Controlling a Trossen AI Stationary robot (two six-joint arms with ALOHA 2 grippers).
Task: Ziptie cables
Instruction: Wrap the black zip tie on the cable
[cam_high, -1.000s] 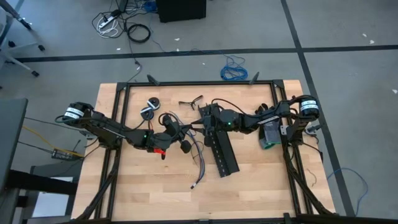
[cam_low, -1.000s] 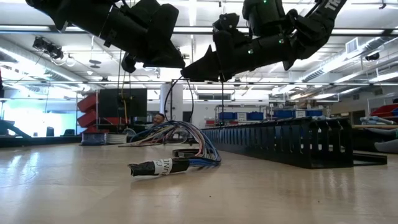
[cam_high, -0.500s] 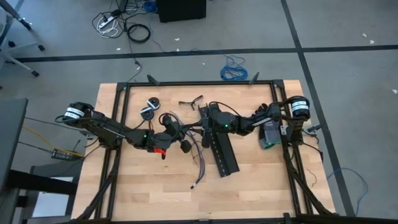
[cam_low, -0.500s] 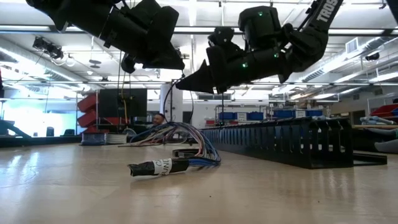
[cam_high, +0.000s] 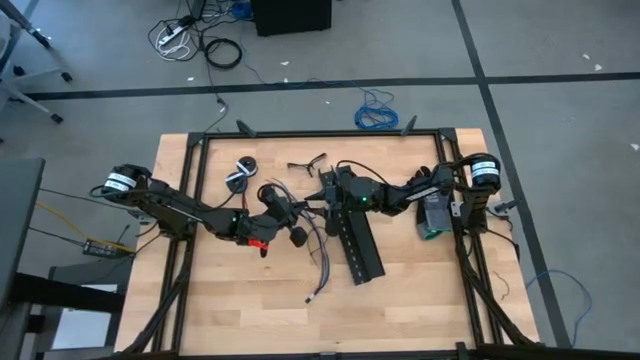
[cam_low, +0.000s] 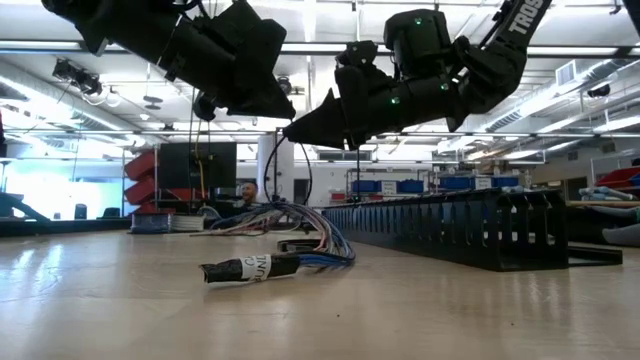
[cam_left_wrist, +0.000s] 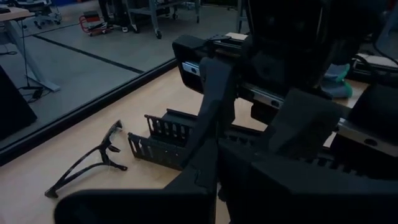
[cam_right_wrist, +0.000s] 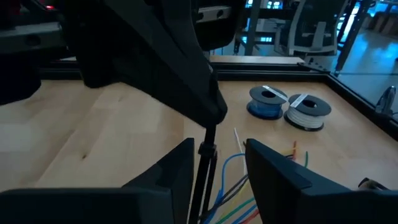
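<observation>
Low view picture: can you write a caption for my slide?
Two robot grippers meet nose to nose above a wire bundle lying on the wooden table.

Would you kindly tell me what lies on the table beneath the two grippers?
Beneath the left gripper and right gripper lies the loose bundle of thin coloured wires, one end taped. The long black perforated strip hides the table behind it.
</observation>
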